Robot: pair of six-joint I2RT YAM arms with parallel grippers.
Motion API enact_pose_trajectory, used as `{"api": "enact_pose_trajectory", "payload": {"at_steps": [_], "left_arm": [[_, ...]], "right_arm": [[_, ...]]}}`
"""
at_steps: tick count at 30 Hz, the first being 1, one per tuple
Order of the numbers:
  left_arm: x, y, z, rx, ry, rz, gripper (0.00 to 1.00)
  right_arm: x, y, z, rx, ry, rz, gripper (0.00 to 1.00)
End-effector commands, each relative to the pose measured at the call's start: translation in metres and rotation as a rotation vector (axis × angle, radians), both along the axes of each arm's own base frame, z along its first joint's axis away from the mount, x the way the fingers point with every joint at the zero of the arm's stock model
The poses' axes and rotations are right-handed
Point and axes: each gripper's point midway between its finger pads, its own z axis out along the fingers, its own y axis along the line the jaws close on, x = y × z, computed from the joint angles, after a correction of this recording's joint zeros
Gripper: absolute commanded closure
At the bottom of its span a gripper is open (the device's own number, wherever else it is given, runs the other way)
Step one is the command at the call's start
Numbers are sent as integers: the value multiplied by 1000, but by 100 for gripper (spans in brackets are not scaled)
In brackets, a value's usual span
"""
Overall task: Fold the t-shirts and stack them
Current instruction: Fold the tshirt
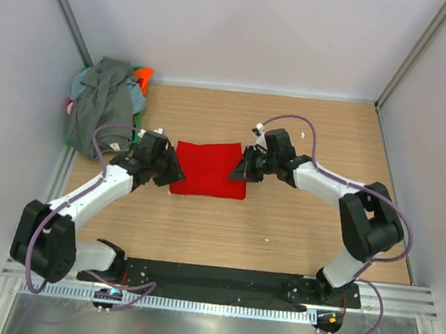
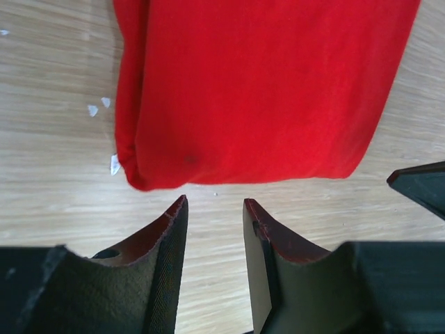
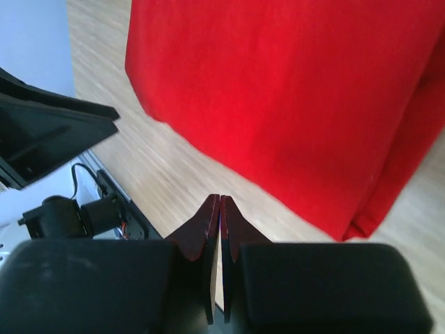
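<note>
The folded red t-shirt (image 1: 209,169) lies flat in the middle of the wooden counter (image 1: 296,232), between the two tools. The left tool (image 2: 215,204) sits just off its left edge, fingers spread and holding nothing, with a strip of bare wood between tips and cloth. The right tool (image 3: 220,200) is just beside the opposite edge, fingers pressed together and empty. In the far left corner, a heap of other t-shirts (image 1: 105,109) lies crumpled, dark grey on top.

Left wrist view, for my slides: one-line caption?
Left fingers parted, empty, just short of the folded red t-shirt on the wooden table.
</note>
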Motion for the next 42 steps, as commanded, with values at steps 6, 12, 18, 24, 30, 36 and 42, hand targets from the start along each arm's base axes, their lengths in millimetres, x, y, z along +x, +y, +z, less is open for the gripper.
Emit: {"api": "enact_pose_trajectory", "payload": {"at_steps": [6, 12, 18, 24, 30, 36, 42], "left_arm": [[34, -14, -41, 23, 18, -28, 66], [14, 4, -90, 111, 139, 5, 71], [9, 15, -62, 146, 107, 21, 62], [13, 31, 49, 210, -31, 10, 23], [-24, 51, 109, 230, -130, -27, 9], [-70, 72, 98, 208, -196, -2, 9], [-87, 97, 133, 234, -333, 79, 8]], "right_arm": [[31, 13, -40, -51, 11, 36, 94], [7, -10, -94, -134, 113, -13, 96], [5, -10, -65, -126, 88, -16, 95], [25, -4, 27, -109, -73, 10, 34], [46, -30, 58, -178, -160, -57, 18], [69, -55, 16, -220, -81, -91, 19], [86, -42, -12, -182, -26, -62, 23]]}}
